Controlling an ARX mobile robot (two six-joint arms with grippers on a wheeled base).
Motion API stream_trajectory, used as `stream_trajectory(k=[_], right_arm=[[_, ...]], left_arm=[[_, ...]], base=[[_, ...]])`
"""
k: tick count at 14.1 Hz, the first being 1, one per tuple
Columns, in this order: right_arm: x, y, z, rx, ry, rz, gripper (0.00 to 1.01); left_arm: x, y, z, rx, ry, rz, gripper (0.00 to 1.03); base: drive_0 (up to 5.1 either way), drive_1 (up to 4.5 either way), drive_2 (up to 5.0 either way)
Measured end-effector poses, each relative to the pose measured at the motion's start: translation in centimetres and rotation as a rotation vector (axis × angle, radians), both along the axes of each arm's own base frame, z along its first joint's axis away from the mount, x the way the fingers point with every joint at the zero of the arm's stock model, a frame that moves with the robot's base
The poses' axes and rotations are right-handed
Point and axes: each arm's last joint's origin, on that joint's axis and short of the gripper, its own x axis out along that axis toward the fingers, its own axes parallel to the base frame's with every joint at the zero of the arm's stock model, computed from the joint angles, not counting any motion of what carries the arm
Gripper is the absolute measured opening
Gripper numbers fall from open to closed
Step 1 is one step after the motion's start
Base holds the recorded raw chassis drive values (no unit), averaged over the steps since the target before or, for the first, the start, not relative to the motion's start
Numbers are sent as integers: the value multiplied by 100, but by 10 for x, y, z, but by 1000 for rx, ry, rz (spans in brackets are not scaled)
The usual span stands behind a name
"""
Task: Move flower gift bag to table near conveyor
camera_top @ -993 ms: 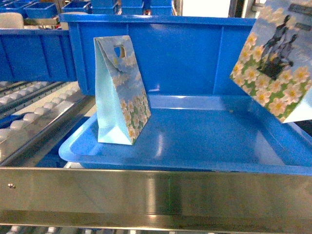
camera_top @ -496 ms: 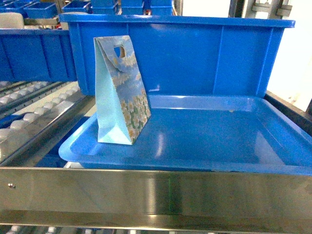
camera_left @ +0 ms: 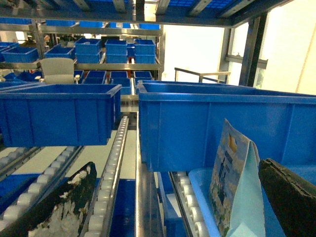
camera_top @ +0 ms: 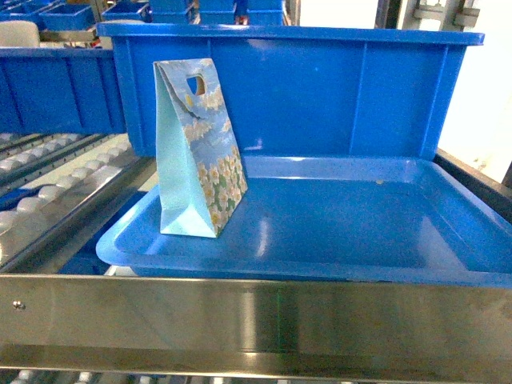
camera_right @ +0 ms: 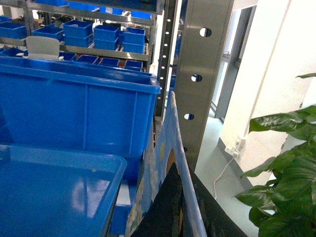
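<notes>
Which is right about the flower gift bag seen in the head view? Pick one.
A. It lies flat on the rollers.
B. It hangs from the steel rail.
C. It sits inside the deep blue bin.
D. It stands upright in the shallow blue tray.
D: the flower gift bag stands upright on its base at the left end of the shallow blue tray, in front of the deep blue bin.
</notes>
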Motion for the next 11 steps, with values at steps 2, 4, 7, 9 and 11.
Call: stream_trajectory(k=[2, 4, 7, 9, 11], right_arm=[[0, 0, 0, -4, -2, 0, 2], [0, 0, 0, -4, -1, -1, 2], [0, 0, 0, -4, -2, -1, 2], [0, 0, 0, -4, -2, -1, 2], [0, 0, 0, -5, -2, -1, 2]], left_arm=[[12, -10, 7, 0, -23, -49, 98], [31, -19, 15, -2, -31, -53, 98], [57, -43, 21, -11, -39, -64, 98], [70, -56, 11, 6, 5, -76, 98], [80, -65, 4, 14, 26, -68, 98]], base=[[0, 0, 0], [0, 0, 0], [0, 0, 0], [0, 0, 0], [0, 0, 0]])
